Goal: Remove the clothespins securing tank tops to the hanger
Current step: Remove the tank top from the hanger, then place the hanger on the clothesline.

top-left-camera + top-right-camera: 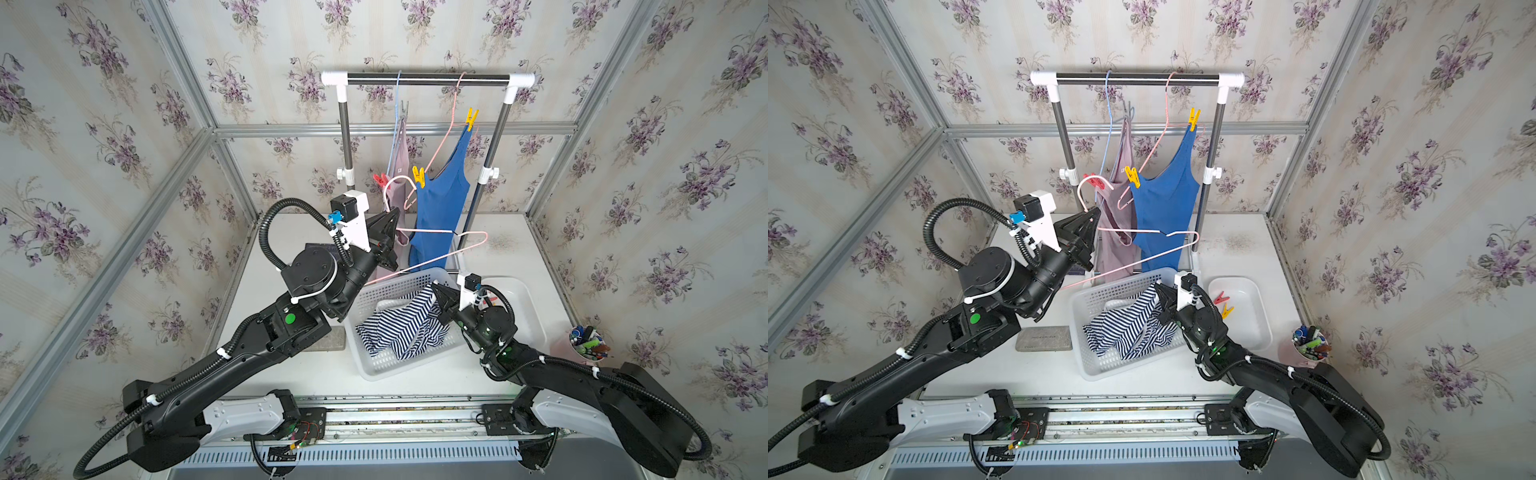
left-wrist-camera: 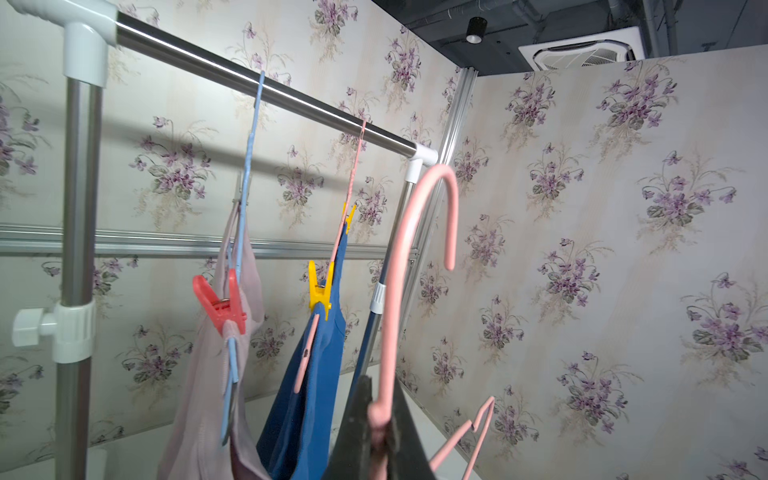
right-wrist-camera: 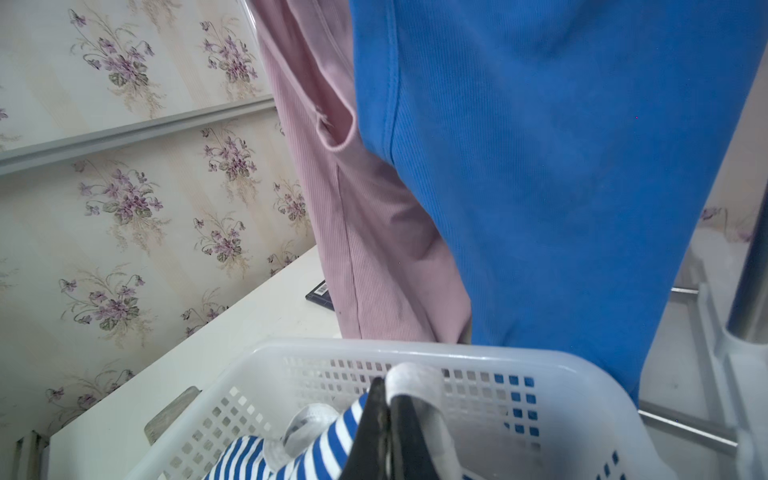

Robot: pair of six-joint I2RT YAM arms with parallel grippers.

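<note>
One of the three tops is off. The striped top (image 1: 399,328) lies in the basket (image 1: 374,374), and a loose red pin (image 1: 1221,298) and a loose yellow pin (image 1: 1226,311) lie in the tray (image 1: 1246,332) to its right.

My right gripper (image 3: 388,415) is pinched shut over the basket, on that top's white strap as best I can tell. My left gripper (image 2: 380,432) is clamped tight on the neck of a bare pink hanger (image 2: 452,232), held up near the rack.

Left to do, I judge: the clipped red pin (image 2: 220,303) and a faint grey pin (image 1: 404,110) on the pink top (image 2: 208,395), and two yellow pins (image 2: 320,291) on the blue top (image 1: 440,199).

The bare hanger's arm crosses in front of both hanging tops, and its tip is near the rack's right post (image 1: 494,145). Open table lies left of the basket, apart from a grey block (image 1: 1044,337).
</note>
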